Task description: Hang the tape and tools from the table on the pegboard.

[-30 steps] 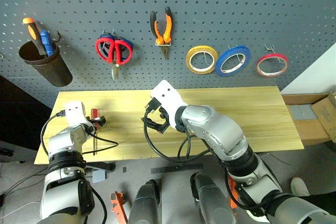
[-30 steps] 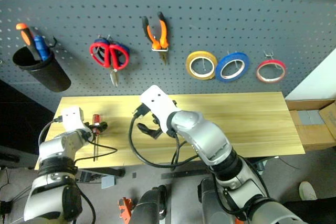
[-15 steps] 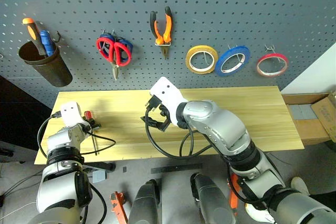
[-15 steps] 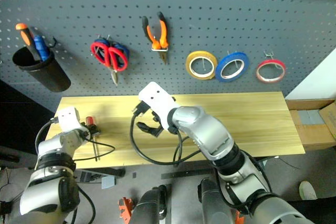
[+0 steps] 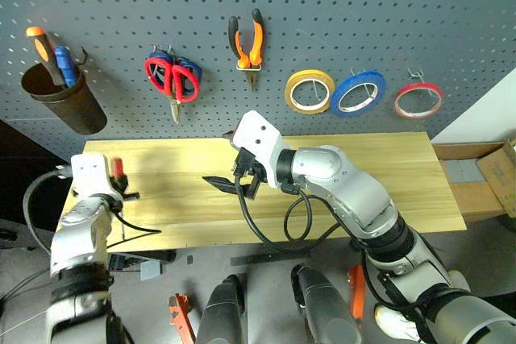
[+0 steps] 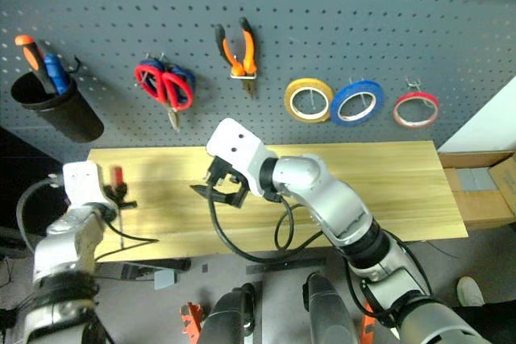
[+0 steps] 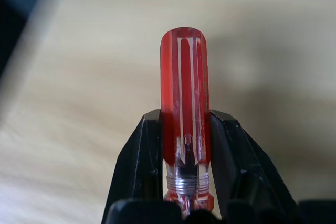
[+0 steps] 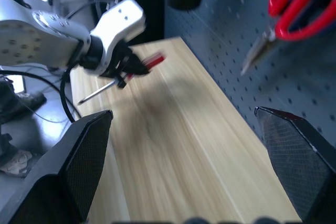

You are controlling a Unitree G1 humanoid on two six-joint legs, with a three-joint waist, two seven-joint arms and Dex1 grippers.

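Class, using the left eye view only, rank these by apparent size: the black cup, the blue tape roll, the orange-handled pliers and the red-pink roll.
1. black cup
2. orange-handled pliers
3. blue tape roll
4. red-pink roll, only slightly smaller than the blue one.

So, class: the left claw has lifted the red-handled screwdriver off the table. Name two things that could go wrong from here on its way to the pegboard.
1. The left claw pinches the screwdriver only near the collar of its smooth handle; the shaft hanging below could swing or slip out.
2. The right claw hovers open over the table near mid-bench, so its arm might crowd the route toward the pegboard.
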